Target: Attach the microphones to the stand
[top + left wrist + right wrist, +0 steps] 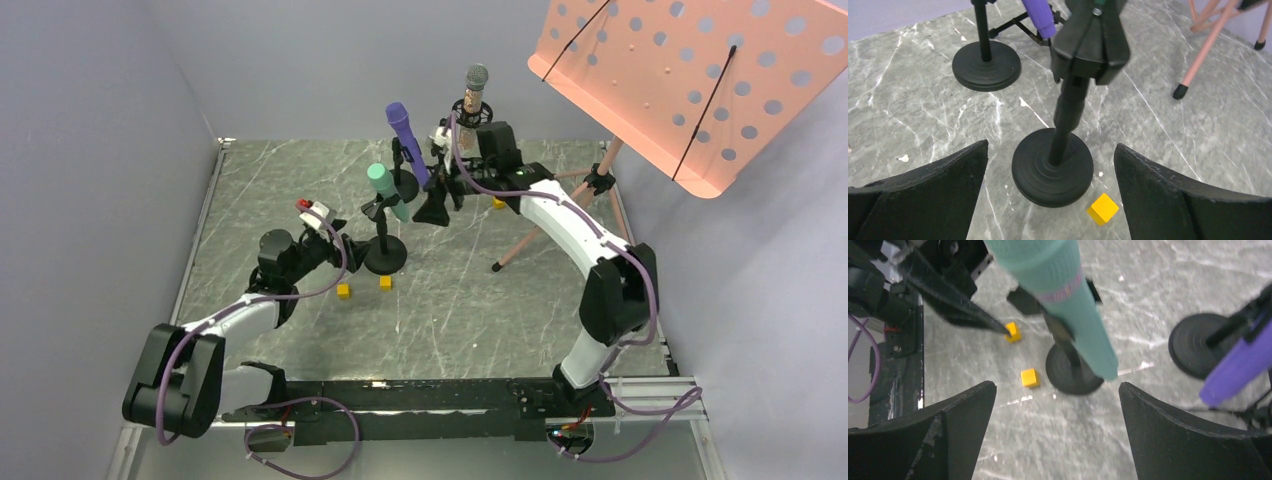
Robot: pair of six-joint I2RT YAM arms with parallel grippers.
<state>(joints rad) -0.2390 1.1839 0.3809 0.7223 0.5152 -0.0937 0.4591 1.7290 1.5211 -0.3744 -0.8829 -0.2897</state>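
Observation:
Three microphones sit clipped in stands. The teal-green microphone leans in the near stand. The purple microphone is in the stand behind it. The copper microphone with a silver mesh head stands upright at the back. My left gripper is open, held above the table, facing the near stand's base with nothing between its fingers. My right gripper is open and empty, hovering just right of the teal microphone.
Small yellow cubes lie by the near stand's base; another is near the right arm. A pink perforated music stand on pink legs fills the back right. Grey walls enclose the marble table.

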